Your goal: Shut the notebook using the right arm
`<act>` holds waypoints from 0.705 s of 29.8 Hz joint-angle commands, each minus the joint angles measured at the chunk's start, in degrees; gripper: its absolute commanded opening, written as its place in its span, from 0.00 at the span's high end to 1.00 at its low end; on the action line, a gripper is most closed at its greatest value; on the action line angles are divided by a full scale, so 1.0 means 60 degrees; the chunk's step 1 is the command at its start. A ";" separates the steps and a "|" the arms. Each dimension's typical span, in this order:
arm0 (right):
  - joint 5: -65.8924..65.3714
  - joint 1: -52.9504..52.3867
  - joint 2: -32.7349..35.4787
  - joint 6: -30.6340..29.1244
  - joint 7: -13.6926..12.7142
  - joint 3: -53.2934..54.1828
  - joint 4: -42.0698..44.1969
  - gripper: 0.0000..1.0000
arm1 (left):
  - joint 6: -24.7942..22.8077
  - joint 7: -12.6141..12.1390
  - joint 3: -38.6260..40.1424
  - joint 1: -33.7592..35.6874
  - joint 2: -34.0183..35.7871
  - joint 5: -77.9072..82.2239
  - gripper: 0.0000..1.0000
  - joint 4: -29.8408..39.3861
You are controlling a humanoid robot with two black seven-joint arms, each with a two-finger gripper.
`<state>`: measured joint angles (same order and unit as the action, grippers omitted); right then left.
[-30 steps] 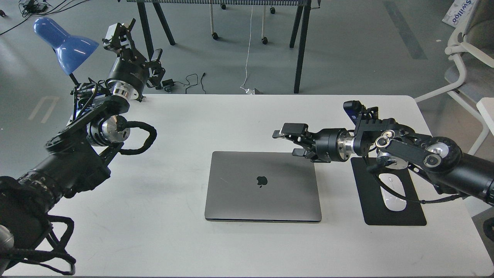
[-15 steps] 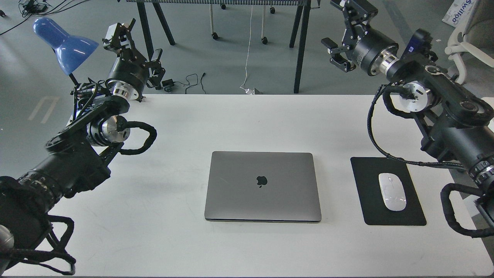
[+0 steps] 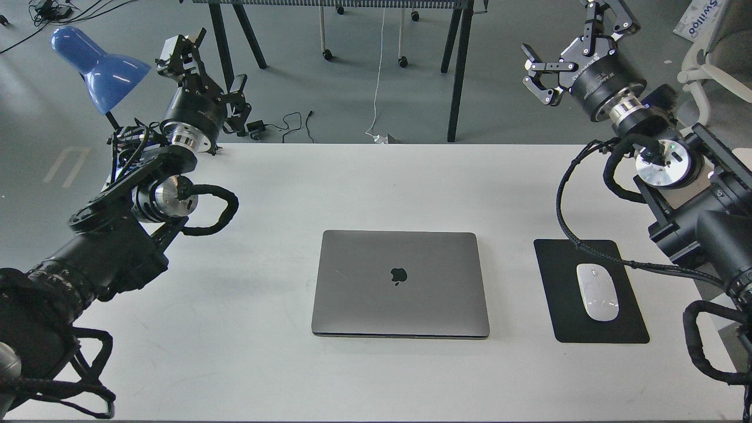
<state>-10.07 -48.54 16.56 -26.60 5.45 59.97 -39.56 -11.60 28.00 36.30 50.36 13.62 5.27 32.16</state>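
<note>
The slim grey metal notebook computer (image 3: 400, 284) lies flat and fully shut at the middle of the white worktop (image 3: 276, 364), so the closing looks done, with nothing left but perhaps parking the arm. The right claw (image 3: 578, 35) is raised well clear of it, fingers spread and empty. The left claw (image 3: 202, 64) also looks spread and empty, though its fingers are dark and harder to read.

White mouse (image 3: 597, 292) on black pad (image 3: 564, 305); blue lamp (image 3: 97, 66) far left.
</note>
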 commanded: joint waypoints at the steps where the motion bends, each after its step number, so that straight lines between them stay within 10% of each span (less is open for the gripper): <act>1: 0.0008 0.0354 -0.0006 -0.0049 -0.0001 0.0448 -0.0174 0.00 | 0.0000 0.0000 0.0000 0.0000 0.0000 0.0001 0.00 0.0002; 21: 0.0008 0.0751 -0.0138 0.0274 0.0043 0.0391 -0.0160 0.00 | 0.0000 0.0000 0.0000 0.0000 0.0000 -0.0014 0.00 0.0002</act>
<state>-10.02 -44.04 15.89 -25.01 5.74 62.36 -40.52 -11.62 28.00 36.30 50.41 13.62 5.19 32.16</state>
